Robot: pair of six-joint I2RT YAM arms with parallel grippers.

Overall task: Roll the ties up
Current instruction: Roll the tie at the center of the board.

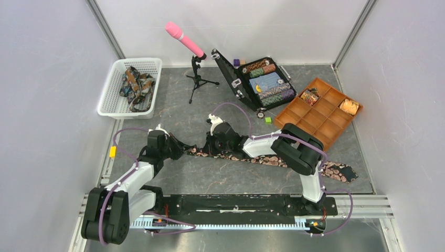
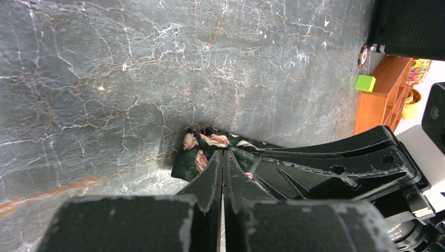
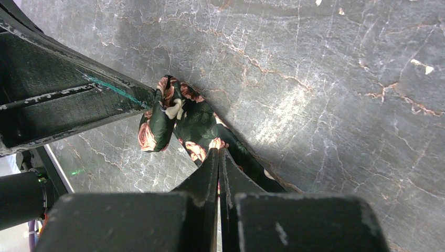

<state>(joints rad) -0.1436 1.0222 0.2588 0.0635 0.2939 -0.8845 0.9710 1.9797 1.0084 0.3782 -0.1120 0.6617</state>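
Tie [image 1: 338,171]: dark green with pink roses, narrow strip. Lies flat on table [image 1: 220,178], centre, slanting from the middle out to the near right. Wide end well right of the arms. Narrow end folded over into a small lump, seen up close in both wrist views.

Left gripper [image 2: 223,157]: clenched, fingers flat together, tips nipping that folded end.
Right gripper [image 3: 218,152]: also clenched, tips down on the strip just behind the fold. Can't tell if cloth sits between the tips or just under them. Grippers nearly nose to nose, left finger touching the fold in the right wrist view.

Around:
- basket [image 1: 107,100], far left, holding a heap of more ties [image 1: 135,83], well apart from the work
- pink mic [image 1: 183,38] on a tripod, far centre
- open case [image 1: 225,65] with stacked chips [image 1: 267,84], behind the arms
- orange tray [image 1: 315,126], far right, a few compartments filled
- green cube [image 1: 268,120] between case and tray

In the way: right arm's elbow over the strip's middle, hiding part of it from above.
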